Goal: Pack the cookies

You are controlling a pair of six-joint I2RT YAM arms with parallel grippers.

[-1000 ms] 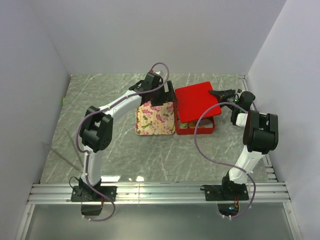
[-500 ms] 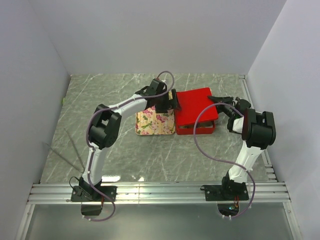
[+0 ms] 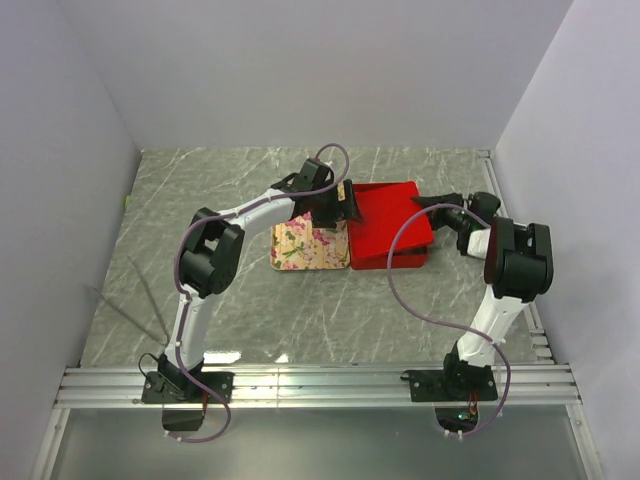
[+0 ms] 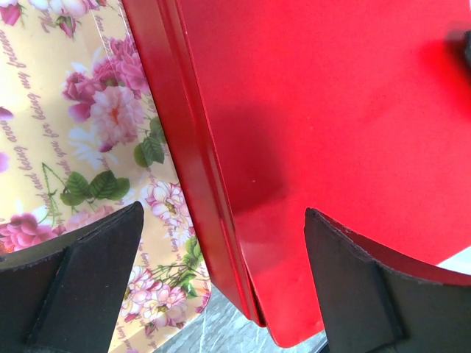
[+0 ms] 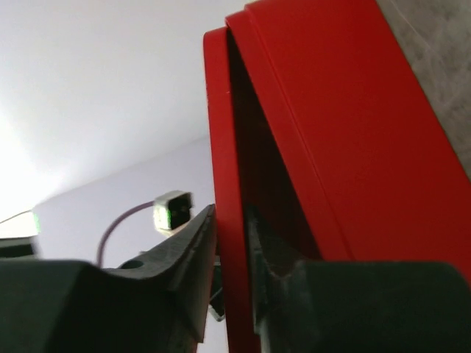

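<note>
I had the closing step in hand. The flat red square lid [image 3: 392,215] lay over the shallow red box [image 3: 392,262], which sat on the grey marbled desk [image 3: 250,320] just beside the cream floral-print tray [image 3: 300,245].

The right end effector [image 5: 232,220] reached in from the right. Its two fingers were pinched on the lid's downturned lip, one on each face of it. The left end effector [image 4: 221,228] hung over the lid's left edge with its fingers spread wide and nothing between them, one finger above the tray and the other above the lid.

I could see no cookies in any view; I judged they were inside the box, hidden under the lid. In the right wrist view a dark gap showed between the lip and the red wall beside it, so I could not tell whether the lid had seated all round.

By my reckoning the packing was nearly finished. The next move called for freeing the lip on the right without dragging the lid sideways. After that, the lid needed a level downward press, with the left side kept from lifting or sliding toward the tray.
</note>
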